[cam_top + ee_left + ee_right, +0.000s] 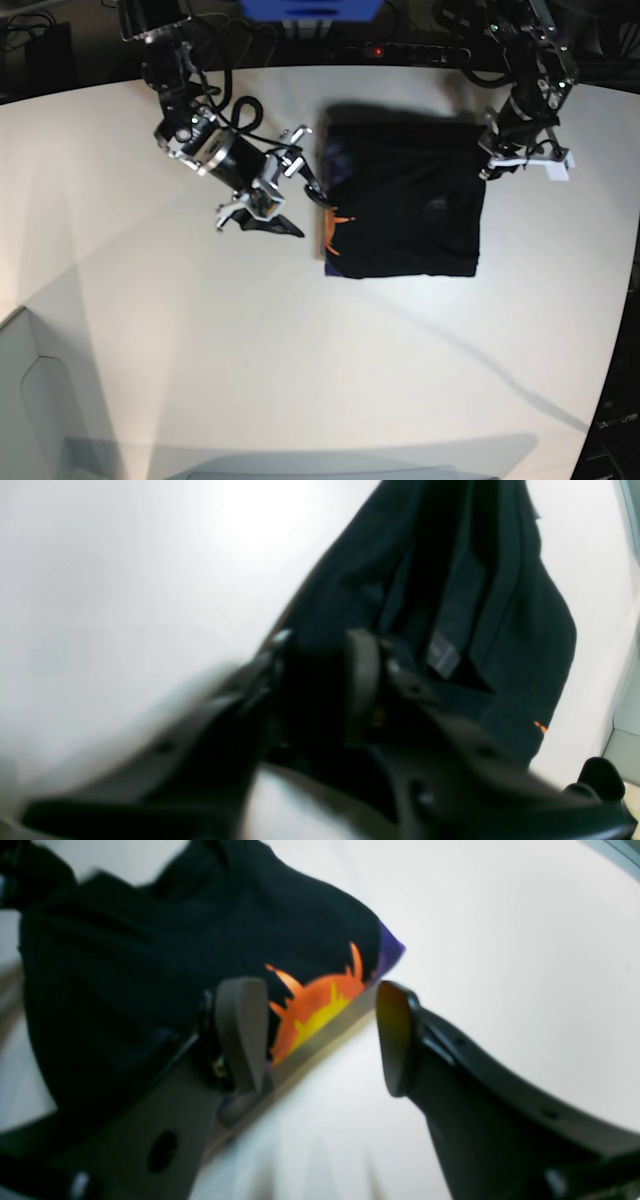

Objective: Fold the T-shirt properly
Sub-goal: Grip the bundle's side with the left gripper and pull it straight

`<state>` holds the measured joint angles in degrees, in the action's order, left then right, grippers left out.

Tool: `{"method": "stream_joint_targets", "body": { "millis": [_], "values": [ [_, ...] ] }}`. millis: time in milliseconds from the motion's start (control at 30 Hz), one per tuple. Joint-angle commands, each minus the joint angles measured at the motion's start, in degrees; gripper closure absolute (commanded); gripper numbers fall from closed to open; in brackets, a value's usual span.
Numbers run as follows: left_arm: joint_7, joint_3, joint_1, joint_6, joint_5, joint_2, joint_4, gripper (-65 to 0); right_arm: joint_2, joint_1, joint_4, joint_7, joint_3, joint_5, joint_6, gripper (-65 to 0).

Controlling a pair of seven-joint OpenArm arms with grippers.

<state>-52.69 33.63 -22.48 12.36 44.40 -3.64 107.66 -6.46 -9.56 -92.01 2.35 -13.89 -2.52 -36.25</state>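
Left gripper [320,680] jaws closing over T-shirt [405,195] edge, right gripper [320,1040] jaws agape, empty, astride printed hem; close squarely before lifting off worktop [200,350].

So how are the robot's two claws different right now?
The right gripper has its jaws wide apart with nothing between them; the left gripper has its jaws narrowly open over the black cloth, not yet gripping it. The right gripper sits by the T-shirt edge with the orange picture; the left gripper is at the opposite edge, by the plain black side. Both are dark claws at the shirt's sides, over the white table.
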Motion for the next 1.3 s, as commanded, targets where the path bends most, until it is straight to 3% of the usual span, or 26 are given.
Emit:
{"method": "stream_joint_targets", "body": {
  "millis": [0,100,433,833,933,1033,1133,1267],
  "values": [
    [0.4,0.2,0.3,0.1,0.7,-0.4,1.0,-7.8,0.3,-0.1,-1.2,-1.5,0.1,1.0,-1.1,-35.5],
    [-0.2,0.1,1.5,0.1,0.7,-0.4,1.0,0.0,0.8,-0.5,-1.2,-1.5,0.1,1.0,-1.1,-35.5],
    [0.5,0.4,-2.0,0.1,0.9,1.3,8.3,0.0,0.8,-0.6,-1.2,-1.5,0.1,1.0,-1.1,-35.6],
    [-0.1,1.0,-4.2,0.1,2.9,1.2,7.7,-0.7,0.8,-0.6,-1.0,-1.5,0.1,1.0,-1.2,-35.7],
    [-0.2,0.0,-4.2,0.4,2.9,1.2,7.8,-7.4,0.8,-0.6,-1.0,-1.4,0.1,1.0,-1.2,-35.7],
    [-0.2,-1.1,-4.3,0.5,2.9,0.9,7.8,-21.7,0.8,-0.6,-1.0,-1.4,0.1,1.0,-1.3,-35.7],
    [-0.2,-1.1,-4.4,0.1,2.9,1.0,7.9,-31.9,0.7,-0.6,-1.0,-1.4,0.1,1.0,-1.3,-35.7],
    [0.5,-0.6,-4.2,0.3,2.8,0.8,7.9,-33.7,0.5,-0.6,-1.0,-1.4,0.1,1.0,-1.3,-35.8]
  ]
}}
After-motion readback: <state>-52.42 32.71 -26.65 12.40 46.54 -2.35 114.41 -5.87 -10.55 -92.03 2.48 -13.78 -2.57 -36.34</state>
